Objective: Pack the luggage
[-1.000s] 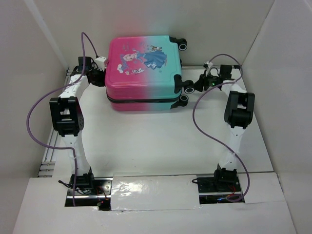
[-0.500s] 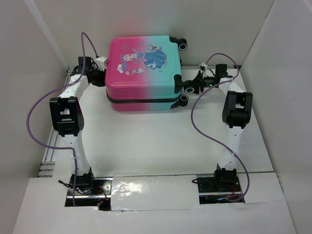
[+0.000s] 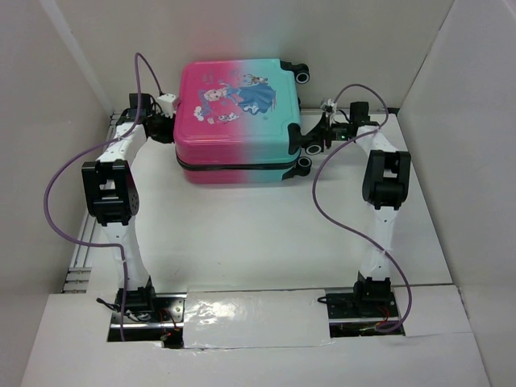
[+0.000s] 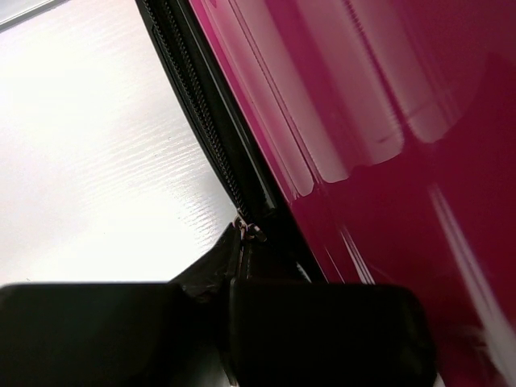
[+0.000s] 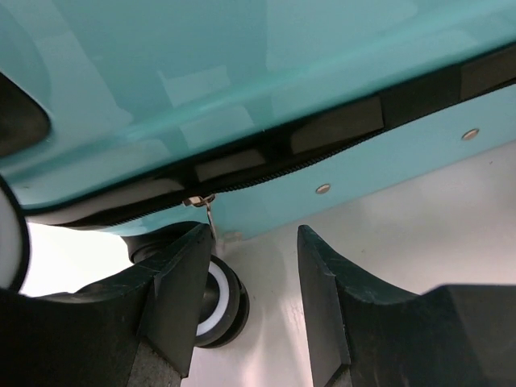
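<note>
Left end effector (image 3: pixel 168 130) is pinched together on the zip pull (image 4: pixel 248 231) at the pink side, and right end effector (image 5: pixel 254 235) stands apart just at the other pull (image 5: pixel 210 216) by a wheel (image 5: pixel 218 302). Looks like they're zipping it up. The luggage (image 3: pixel 238 113) lies flat, lid down, upper centre of the table (image 3: pixel 242 234).

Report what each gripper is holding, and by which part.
The left gripper is shut on the zipper pull on the pink side of the luggage. The right gripper is open and holds nothing; a second zipper pull hangs free by its jaws.
</note>
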You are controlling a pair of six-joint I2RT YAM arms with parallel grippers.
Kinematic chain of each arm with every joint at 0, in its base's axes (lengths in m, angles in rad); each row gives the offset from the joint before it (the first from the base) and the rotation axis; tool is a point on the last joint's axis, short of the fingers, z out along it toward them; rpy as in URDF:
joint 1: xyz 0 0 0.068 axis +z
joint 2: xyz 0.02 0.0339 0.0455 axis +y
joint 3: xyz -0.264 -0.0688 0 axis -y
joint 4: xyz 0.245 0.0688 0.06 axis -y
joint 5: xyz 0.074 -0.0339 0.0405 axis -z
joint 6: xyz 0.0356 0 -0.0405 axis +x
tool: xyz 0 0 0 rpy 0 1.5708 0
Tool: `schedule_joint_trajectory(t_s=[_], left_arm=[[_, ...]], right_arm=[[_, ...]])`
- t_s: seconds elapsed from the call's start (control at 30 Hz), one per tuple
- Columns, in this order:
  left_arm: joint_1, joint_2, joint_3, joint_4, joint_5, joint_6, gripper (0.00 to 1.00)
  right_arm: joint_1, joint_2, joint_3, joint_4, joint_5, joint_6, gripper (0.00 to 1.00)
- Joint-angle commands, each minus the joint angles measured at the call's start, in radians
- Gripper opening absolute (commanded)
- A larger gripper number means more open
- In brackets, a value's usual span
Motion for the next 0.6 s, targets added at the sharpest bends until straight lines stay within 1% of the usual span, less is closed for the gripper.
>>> schedule_joint_trajectory(t_s=[0.0,0.2,0.27,0.33,0.4,0.47,0.5,0.53,0.57], left_arm=[[-0.023,-0.002,0.039,-0.020,0.025,0.062,0.00],[-0.023,-0.002,0.039,-0.030,0.016,0.072,0.00],[-0.023,-0.002,0.039,-0.030,0.016,0.072,0.00],[-0.023,-0.002,0.039,-0.030,0.016,0.072,0.00],[-0.023,-0.002,0.039,-0.030,0.016,0.072,0.00],[-0.023,-0.002,0.039,-0.030,0.016,0.081,0.00],[-0.023,-0.002,0.039,-0.030,0.016,0.081,0.00],[-0.023,-0.002,0.039,-0.030,0.016,0.081,0.00],[-0.023,-0.002,0.039,-0.030,0.016,0.081,0.00]], right_arm=[[0.014,0.025,0.057,-0.006,-0.030,0.006,0.54],[0.034,0.025,0.048,-0.006,-0.053,0.006,0.54],[0.045,0.046,0.071,-0.006,-0.053,0.006,0.54],[0.056,0.055,0.084,-0.015,-0.053,0.006,0.53],[0.065,0.055,0.097,-0.026,-0.053,0.006,0.50],[0.065,0.065,0.097,-0.026,-0.042,0.006,0.40],[0.065,0.065,0.097,-0.026,-0.042,0.006,0.33],[0.065,0.065,0.106,-0.026,-0.033,0.006,0.18],[0.065,0.065,0.106,-0.026,-0.033,0.006,0.10]])
